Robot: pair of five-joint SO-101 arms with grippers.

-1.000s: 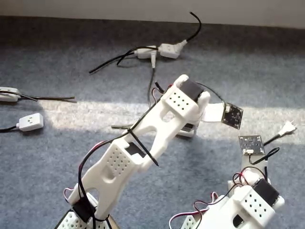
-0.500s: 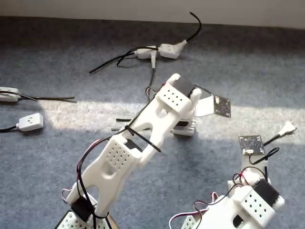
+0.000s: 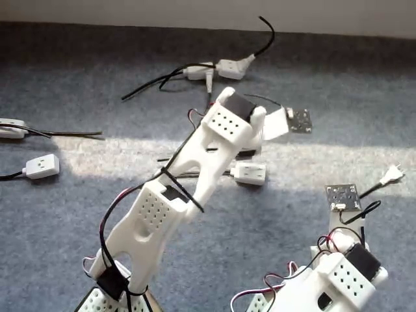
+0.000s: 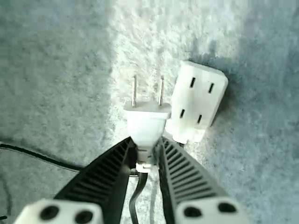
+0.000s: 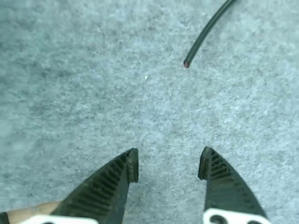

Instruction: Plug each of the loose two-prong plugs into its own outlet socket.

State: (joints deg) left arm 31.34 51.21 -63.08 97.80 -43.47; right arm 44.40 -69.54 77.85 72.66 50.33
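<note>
The left end effector (image 4: 145,147) is clamping a white plug (image 4: 146,116) by its back end, its ribbed black fingers (image 4: 114,168) pressing in on either side where the black cord (image 4: 137,198) is coming out. The two prongs are pointing away from the arm, bare and out over the grey carpeted worktop (image 4: 56,70). A white outlet block (image 4: 196,107) is lying flat just beside the plug with its two pairs of slots facing up, and nothing is sitting in them.

From above, the left arm (image 3: 195,175) is stretching out across the middle of the worktop, and that same outlet block (image 3: 249,173) is lying beside its far end.

The right end effector (image 5: 167,165) is hanging with its jaws spread apart and nothing between them, over bare carpet with the cut end of a black cable (image 5: 208,32) lying ahead of it. The right arm (image 3: 338,276) is sitting low at the near right corner.

A loose plug (image 3: 392,173) is lying at the right edge. A white socket (image 3: 41,166) is resting far to the left, well apart from both arms, and another socket with a plug already in it (image 3: 231,68) is lying at the back
</note>
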